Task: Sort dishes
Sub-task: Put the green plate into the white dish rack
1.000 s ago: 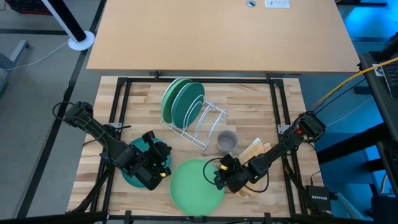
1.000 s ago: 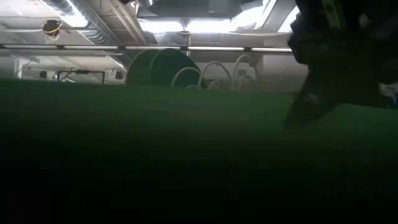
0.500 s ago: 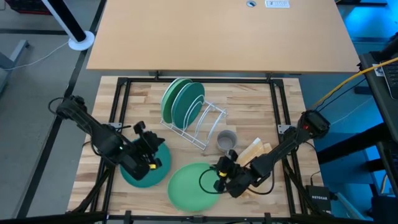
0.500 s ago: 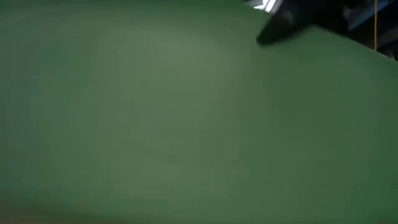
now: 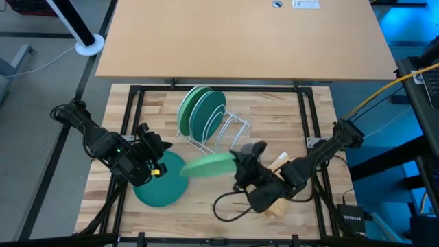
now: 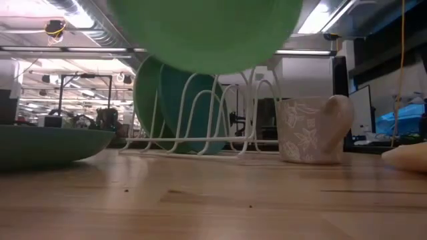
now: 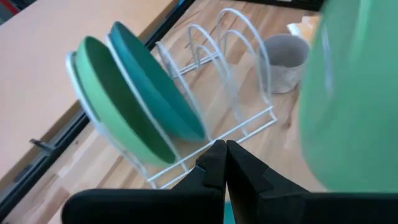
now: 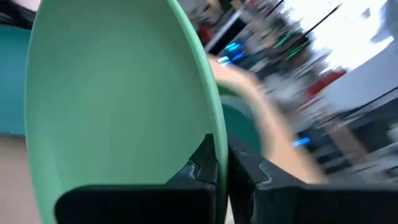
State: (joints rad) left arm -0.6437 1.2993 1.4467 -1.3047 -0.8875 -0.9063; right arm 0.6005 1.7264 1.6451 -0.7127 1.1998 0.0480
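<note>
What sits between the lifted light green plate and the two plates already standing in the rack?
In the high view, only empty white rack loops separate the lifted light green plate, held by the right end effector, from the racked plates.

Two dark jointed arms trailing black cables, fingers matte black.

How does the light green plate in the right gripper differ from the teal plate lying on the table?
The light green plate is pale, while the teal plate is darker. The light green plate is lifted off the wooden table and tilted on edge, pinched at its rim by the right gripper; the teal plate lies flat on the table, with the shut left gripper above its edge. Both are round and of similar width.
</note>
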